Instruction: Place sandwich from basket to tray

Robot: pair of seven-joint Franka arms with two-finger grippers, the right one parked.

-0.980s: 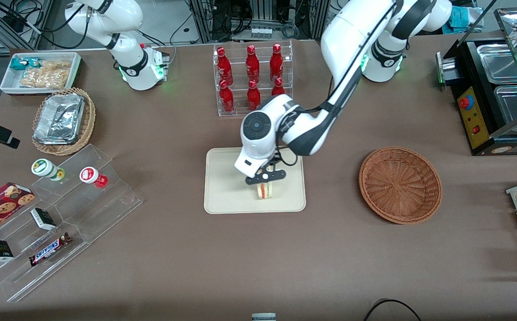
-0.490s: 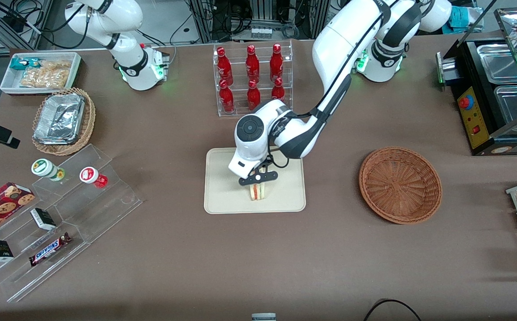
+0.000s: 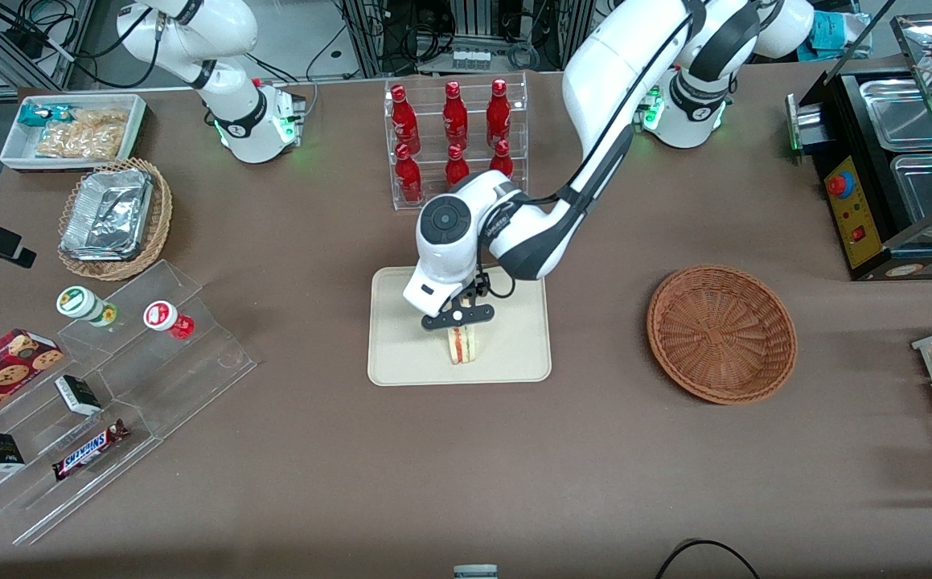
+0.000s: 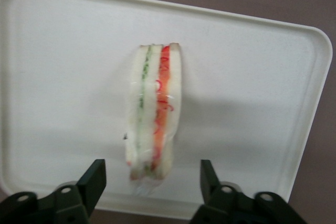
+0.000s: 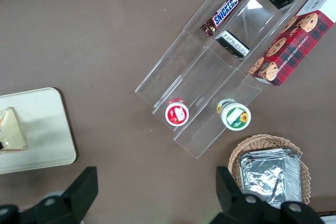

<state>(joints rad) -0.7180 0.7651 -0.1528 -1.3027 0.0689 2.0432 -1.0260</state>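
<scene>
The black two-finger gripper (image 3: 457, 318) had opened, empty, leaving the white triangular sandwich (image 3: 464, 344) standing on the cream rectangular tray (image 3: 401, 354) at frame centre.

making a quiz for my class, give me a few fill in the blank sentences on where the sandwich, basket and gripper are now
1. The sandwich stands on its edge on the ____.
2. The gripper hangs just above the sandwich with its fingers ____, one on each side and not touching it.
3. The reddish-brown basket holds ____.
4. The rack of red bottles is ____ from the front camera than the tray.

Missing words: tray; open; nothing; farther
</scene>
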